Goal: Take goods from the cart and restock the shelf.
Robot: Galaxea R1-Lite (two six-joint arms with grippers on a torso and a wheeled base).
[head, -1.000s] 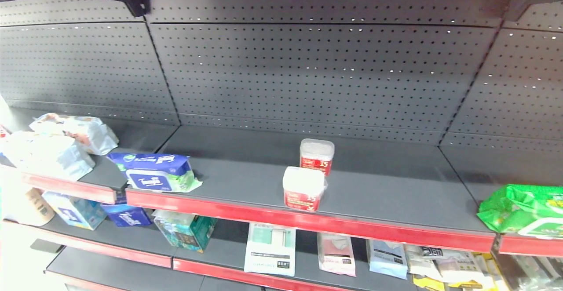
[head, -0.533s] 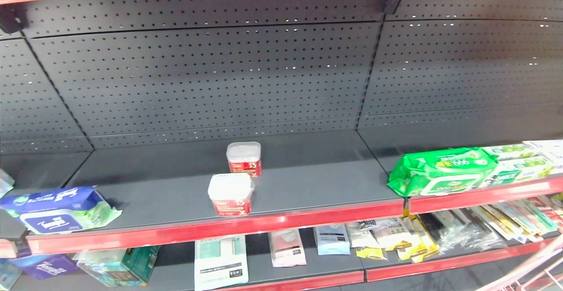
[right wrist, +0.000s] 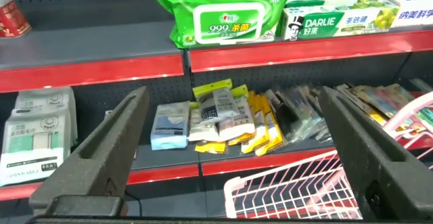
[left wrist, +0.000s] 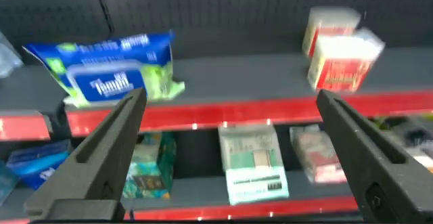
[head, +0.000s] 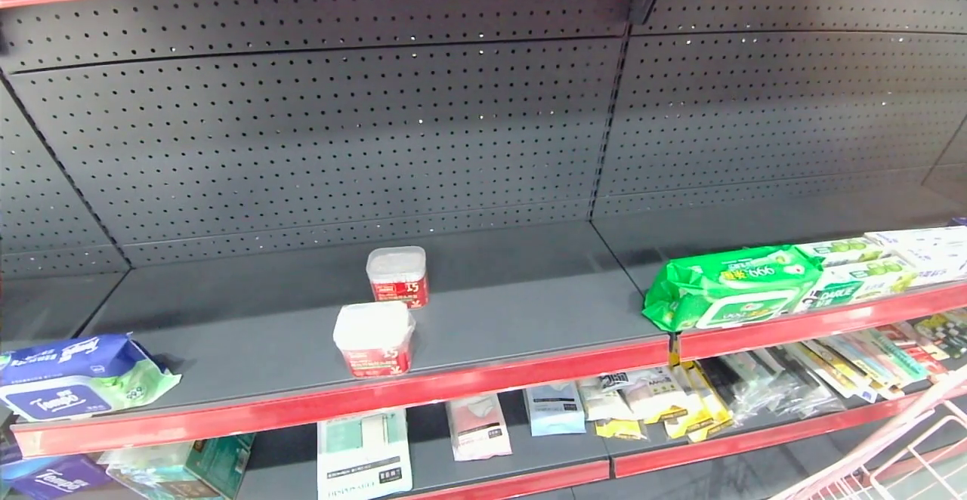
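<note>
The dark shelf board (head: 514, 311) with a red front edge carries two red-and-white tubs (head: 375, 337) (head: 397, 276) near its middle. A blue wipes pack (head: 72, 375) lies at its left end and a green wipes pack (head: 729, 286) on the board to the right. A corner of the pink wire cart (head: 884, 455) shows at the lower right. My left gripper (left wrist: 231, 95) is open and holds nothing, in front of the shelf, with the blue pack (left wrist: 111, 68) and the tubs (left wrist: 342, 51) beyond it. My right gripper (right wrist: 233, 92) is open and holds nothing, above the cart (right wrist: 298, 190) and below the green pack (right wrist: 226, 11).
Boxed goods (head: 869, 270) sit right of the green pack. The lower shelf holds flat packets (head: 363, 455) and hanging sachets (head: 680, 405). A perforated back panel (head: 340, 130) closes off the shelf. Bare board lies between the tubs and the green pack.
The head camera has swung to the right, so the whole picture shifted left. The boxed goods and the cart's corner came into view. Nothing on the shelf moved.
</note>
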